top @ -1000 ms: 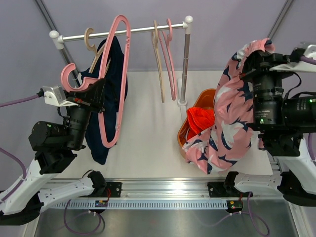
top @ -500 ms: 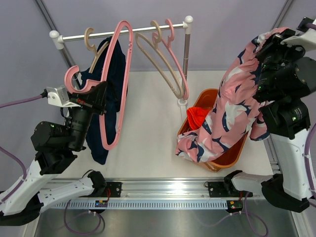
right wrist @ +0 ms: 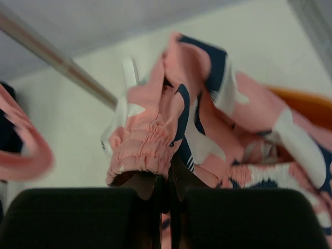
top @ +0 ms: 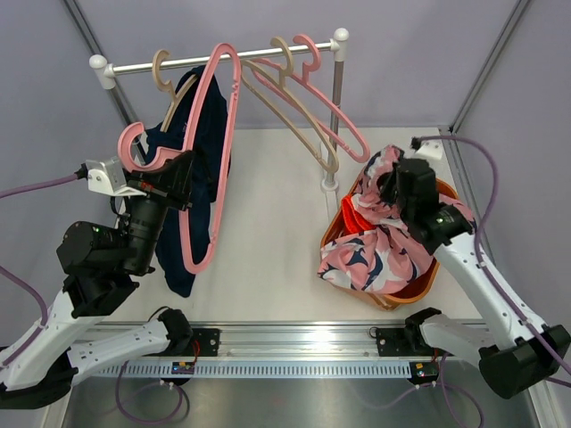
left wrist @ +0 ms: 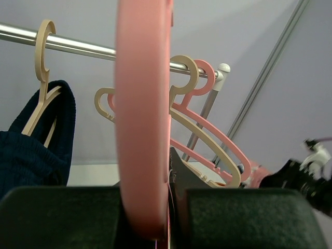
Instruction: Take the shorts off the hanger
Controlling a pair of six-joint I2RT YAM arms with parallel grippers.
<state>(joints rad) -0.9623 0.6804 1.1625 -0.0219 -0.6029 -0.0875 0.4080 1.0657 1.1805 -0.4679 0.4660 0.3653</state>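
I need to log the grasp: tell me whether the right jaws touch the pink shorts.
Touching. The right wrist view shows the pink shorts with their elastic waistband pinched between the shut right jaws.

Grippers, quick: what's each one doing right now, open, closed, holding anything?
Left gripper: closed on the pink hanger.
Right gripper: closed on the waistband of the pink patterned shorts.

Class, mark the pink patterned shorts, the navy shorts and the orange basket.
pink patterned shorts [top: 370, 254], top external view, middle of the bunched fabric.
navy shorts [top: 176, 263], top external view, lower hanging leg.
orange basket [top: 331, 230], top external view, left wall.
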